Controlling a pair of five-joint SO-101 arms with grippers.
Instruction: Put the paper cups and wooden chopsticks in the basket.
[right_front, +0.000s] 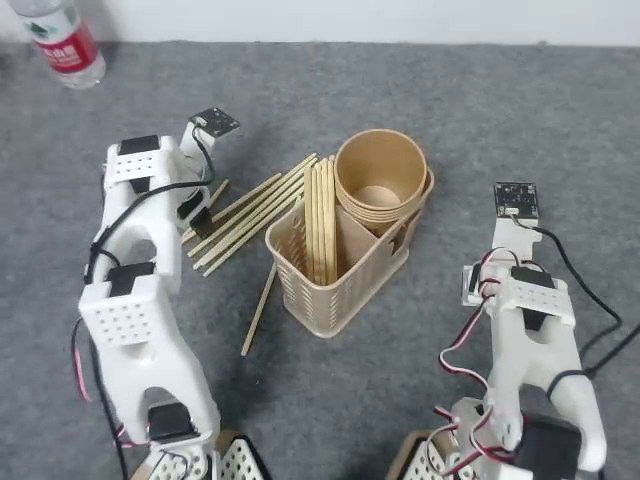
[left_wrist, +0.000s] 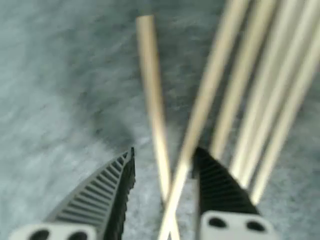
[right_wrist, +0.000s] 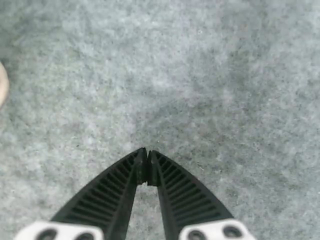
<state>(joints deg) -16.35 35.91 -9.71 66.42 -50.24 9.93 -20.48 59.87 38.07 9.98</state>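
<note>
A tan slotted basket (right_front: 300, 275) stands mid-table, holding stacked paper cups (right_front: 380, 175) and several upright chopsticks (right_front: 320, 215). More wooden chopsticks (right_front: 250, 215) lie fanned on the carpet left of the basket, and one chopstick (right_front: 259, 308) lies apart nearer the front. My left gripper (left_wrist: 165, 170) is low over the left end of that fan. It is open, with two crossed chopsticks (left_wrist: 155, 115) between its fingers (left_wrist: 120, 185). My right gripper (right_wrist: 147, 159) is shut with nothing in it, over bare carpet right of the basket.
A plastic water bottle (right_front: 62, 40) stands at the far left corner. Grey carpet (right_front: 400, 380) covers the table. The right arm (right_front: 525, 300) stands to the right of the basket, with open carpet between them.
</note>
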